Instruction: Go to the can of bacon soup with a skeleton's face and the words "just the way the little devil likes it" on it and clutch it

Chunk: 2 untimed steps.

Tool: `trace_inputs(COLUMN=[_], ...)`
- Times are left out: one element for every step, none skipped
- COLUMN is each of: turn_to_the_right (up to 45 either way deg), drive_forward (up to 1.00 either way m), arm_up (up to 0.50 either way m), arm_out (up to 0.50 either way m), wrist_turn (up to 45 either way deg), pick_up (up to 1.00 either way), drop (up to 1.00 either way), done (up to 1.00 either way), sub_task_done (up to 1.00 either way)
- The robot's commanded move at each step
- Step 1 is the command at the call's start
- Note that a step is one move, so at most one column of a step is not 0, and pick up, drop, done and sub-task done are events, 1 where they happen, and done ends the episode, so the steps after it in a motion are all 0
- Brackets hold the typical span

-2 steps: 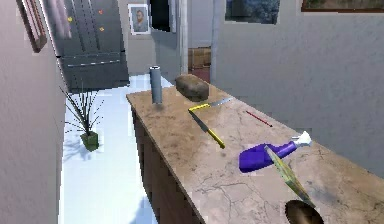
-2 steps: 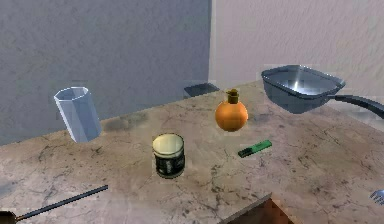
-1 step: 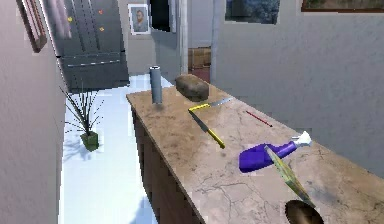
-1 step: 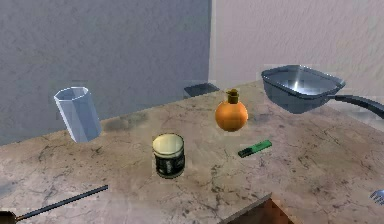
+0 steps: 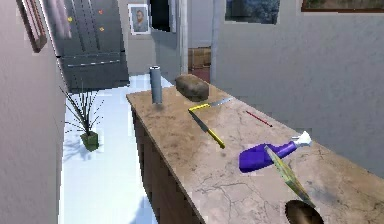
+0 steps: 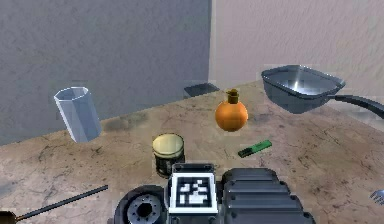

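Note:
In the arm side view a small round can with a dark label and a pale top stands on the mottled brown counter. Its print is too small to make out. Just in front of it, at the bottom edge, is my gripper: a dark body with a white marked square. Its far end is not clear to me, and I cannot tell whether it holds anything.
Around the can stand a clear glass, an orange vase, a grey pan and a green strip. The forward view's counter carries a grey cylinder, a knife and a purple spray bottle. A potted plant stands on the pale floor.

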Motion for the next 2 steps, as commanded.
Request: trace_inputs(turn_to_the_right=[0.0,0.0], drive_forward=[0.00,0.00], arm_up=[0.00,0.00], arm_out=[0.12,0.00], wrist_turn=[0.0,45.0], pick_up=[0.00,0.00], drop=[0.00,0.00], done=[0.00,0.00], sub_task_done=[0.00,0.00])
